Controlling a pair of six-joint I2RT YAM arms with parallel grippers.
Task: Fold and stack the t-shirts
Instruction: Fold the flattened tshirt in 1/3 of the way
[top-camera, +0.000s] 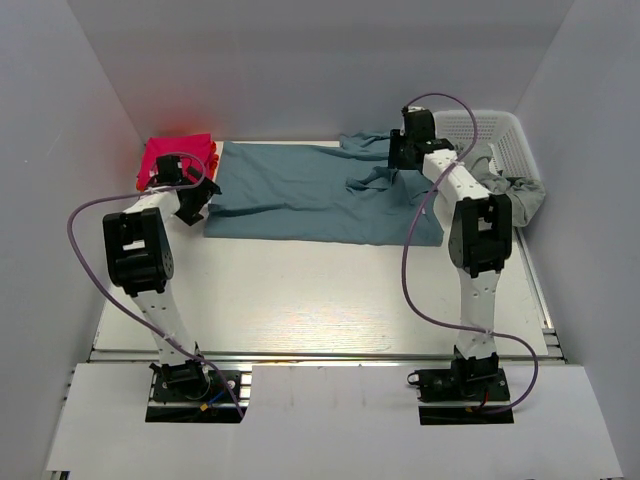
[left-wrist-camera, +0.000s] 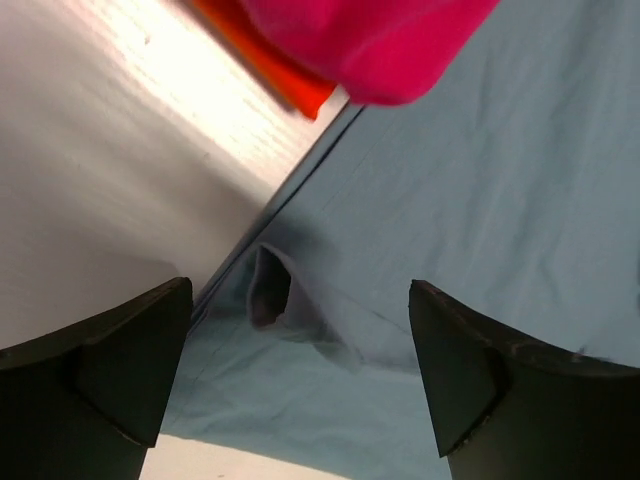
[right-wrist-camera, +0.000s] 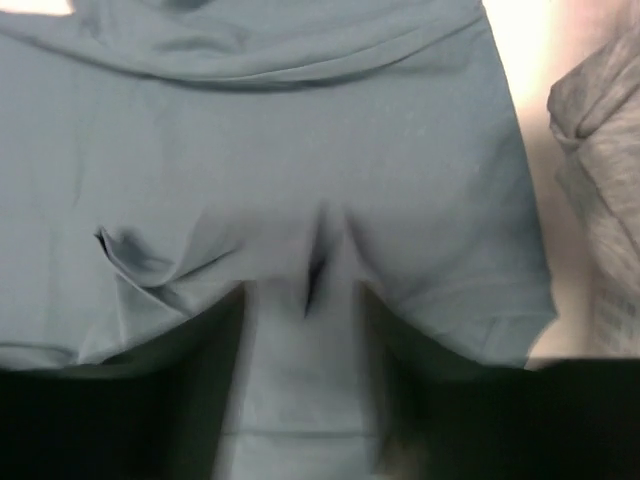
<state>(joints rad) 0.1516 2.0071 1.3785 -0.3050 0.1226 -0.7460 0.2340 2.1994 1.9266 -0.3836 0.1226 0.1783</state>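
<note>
Wide-spread fingers frame the teal shirt's rumpled edge; pink shirt atop orange shirt at 12 o'clock; surface at 10.

The teal t-shirt is soft matt cloth, lightly creased. The pink t-shirt and the orange t-shirt under it are matt cloth too; the grey t-shirt looks a heathered knit. The basket is white lattice plastic. The worktop shows pale wood grain with a soft sheen. The left pincer has matt black fingers.
</note>
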